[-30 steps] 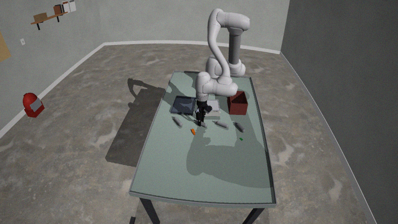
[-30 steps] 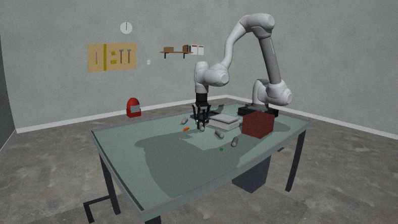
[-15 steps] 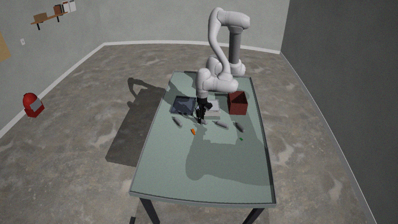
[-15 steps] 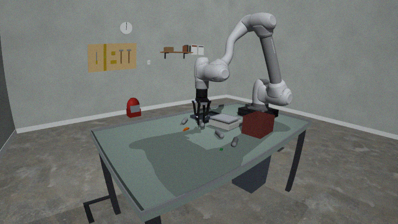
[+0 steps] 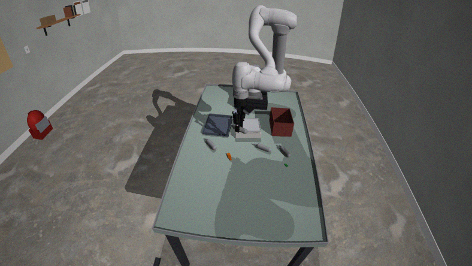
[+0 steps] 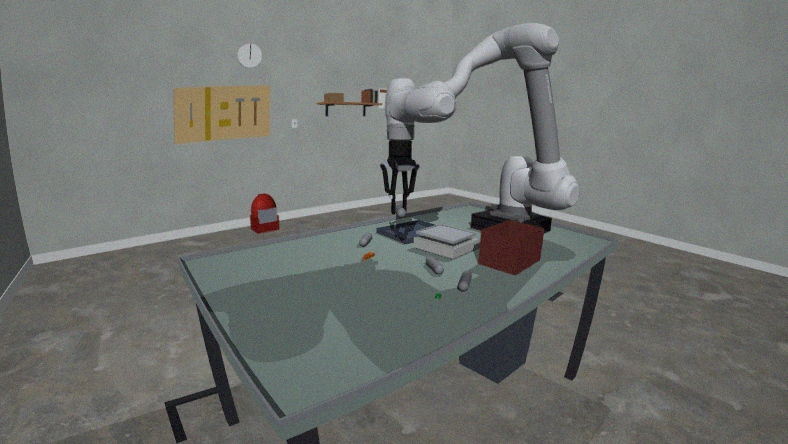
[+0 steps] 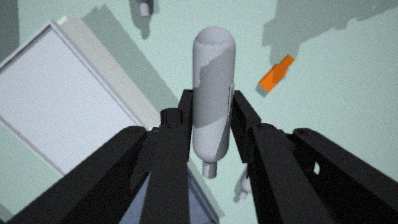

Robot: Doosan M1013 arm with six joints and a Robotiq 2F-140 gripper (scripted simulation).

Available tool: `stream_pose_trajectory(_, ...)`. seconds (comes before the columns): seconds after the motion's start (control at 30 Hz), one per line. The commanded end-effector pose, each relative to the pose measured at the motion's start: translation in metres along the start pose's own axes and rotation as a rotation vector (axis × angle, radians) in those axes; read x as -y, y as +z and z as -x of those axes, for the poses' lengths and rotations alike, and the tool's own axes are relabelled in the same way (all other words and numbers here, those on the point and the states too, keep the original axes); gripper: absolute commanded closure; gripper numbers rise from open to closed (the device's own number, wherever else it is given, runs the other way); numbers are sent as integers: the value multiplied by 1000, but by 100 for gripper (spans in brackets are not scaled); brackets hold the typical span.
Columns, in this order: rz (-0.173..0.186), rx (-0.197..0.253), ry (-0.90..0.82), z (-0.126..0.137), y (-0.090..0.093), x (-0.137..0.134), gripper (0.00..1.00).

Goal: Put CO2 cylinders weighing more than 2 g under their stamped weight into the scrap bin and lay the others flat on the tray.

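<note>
My gripper (image 6: pixel 400 201) is shut on a grey CO2 cylinder (image 6: pixel 401 211) and holds it level, well above the table. In the wrist view the cylinder (image 7: pixel 213 97) lies between my two black fingers, neck towards the camera. It hangs by the near corner of the white scale (image 5: pixel 249 129), between the scale and the dark tray (image 5: pixel 217 124). Three more cylinders lie on the table: one in front of the tray (image 5: pixel 209 144) and two in front of the scale (image 5: pixel 262 147) and the bin (image 5: pixel 283 150). The red scrap bin (image 5: pixel 281 121) stands right of the scale.
A small orange piece (image 5: pixel 228 156) and a small green piece (image 5: pixel 286 165) lie on the table in front of the cylinders. The arm's base stands behind the scale. The table has a raised rim.
</note>
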State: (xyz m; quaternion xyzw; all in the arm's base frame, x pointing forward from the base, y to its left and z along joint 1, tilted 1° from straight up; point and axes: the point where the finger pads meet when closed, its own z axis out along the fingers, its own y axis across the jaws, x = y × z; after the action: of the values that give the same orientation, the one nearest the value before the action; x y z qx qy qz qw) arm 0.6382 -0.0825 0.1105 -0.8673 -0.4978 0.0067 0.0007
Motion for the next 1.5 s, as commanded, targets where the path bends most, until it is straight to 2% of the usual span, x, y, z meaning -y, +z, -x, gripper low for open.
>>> stream_pose_trajectory(0.0,0,0,0,0,-19,0,90)
stream_pose_trajectory(0.4,0,0,0,0,-23,0,90)
stream_pose_trajectory(0.47,0,0,-28,1,-24,8,90)
stream_pose_trajectory(0.5,0,0,-80,4,-26,24,90)
stream_pose_trajectory(0.57,0,0,-258,15,-28,77,90)
stream_pose_trajectory(0.77,-1,2,-594,34,-21,152,90)
stream_pose_trajectory(0.83,-1,2,-594,34,-21,152,90)
stream_pose_trajectory(0.87,0,0,-622,43,-20,190,90)
stream_pose_trajectory(1.1,0,0,-623,43,-16,190,90)
stream_pose_trajectory(1.47,0,0,-623,43,11,190,90)
